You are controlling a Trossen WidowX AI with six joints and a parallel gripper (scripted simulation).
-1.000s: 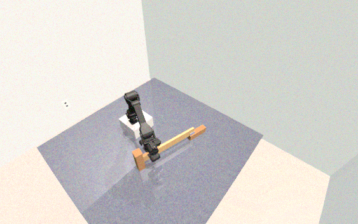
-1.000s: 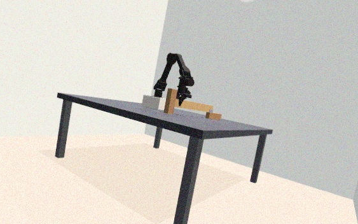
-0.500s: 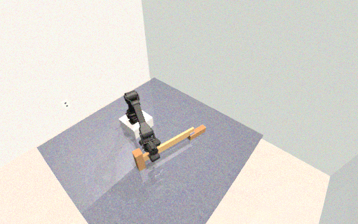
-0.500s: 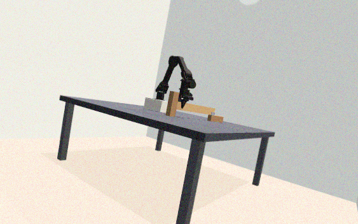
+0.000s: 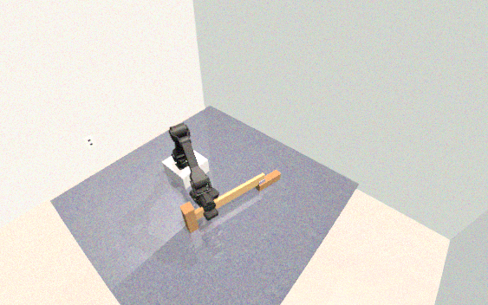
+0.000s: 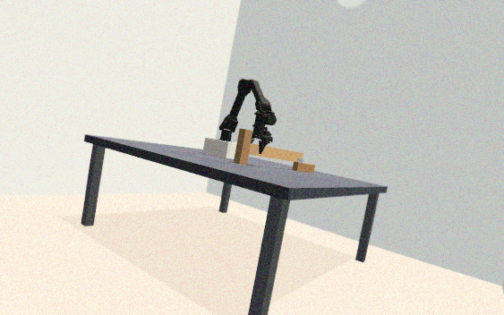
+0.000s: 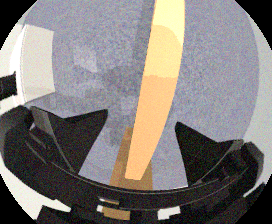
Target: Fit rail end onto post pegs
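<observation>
Our gripper stands spread wide, holding nothing, its fingers straddling the rail near the post. The rail spans level from post to footboard block. If we lift crookedly, a finger could clip the rail and drag it off the pegs.

dark robot arm on a table, open gripper over a level wooden rail joined to a post.

No readable text, labels, brands or numbers in any view. Small dark marks on the left wall in the top view are too small to make out.
</observation>
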